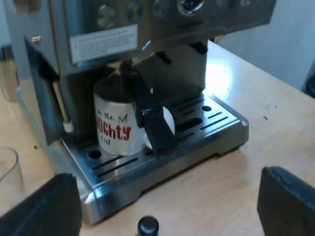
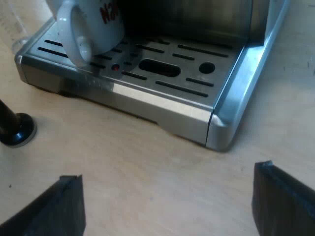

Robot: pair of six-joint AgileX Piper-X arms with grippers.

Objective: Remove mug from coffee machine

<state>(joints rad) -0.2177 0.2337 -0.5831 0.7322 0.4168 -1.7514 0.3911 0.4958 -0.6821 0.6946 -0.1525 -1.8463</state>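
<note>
Got mug [image 1: 112,123], white with red lettering, upright on drip tray [image 1: 211,140] of espresso machine [image 1: 98,29], tucked under the brew head. Noting steam wand [image 1: 60,105] hanging just beside the mug. Also noting dark handle [image 1: 150,118] slanting down from the machine's front across the mug's face; touching or just clear of it, cannot tell.

From right wrist view: mug [image 2: 96,19] at one end of drip tray [image 2: 147,105], with handle loop [image 2: 78,44] poking out toward the tray's front edge, over the slots. Slotted grille runs open from there to the tray's raised corner.

Reading left gripper [image 1: 165,209] as spread wide, low over table [image 1: 236,187], short of the tray's front edge. Same for right gripper [image 2: 172,206]: fingers far apart, holding nothing, with bare table [image 2: 123,162] between it and the tray's front lip.

Marking tamper [image 1: 147,226] with black knob on the table between the left fingers. Seen again [image 2: 15,130] near the tray's front, on the mug's side. Marking measuring glass [image 1: 7,172] on the table by the machine's side wall.
</note>
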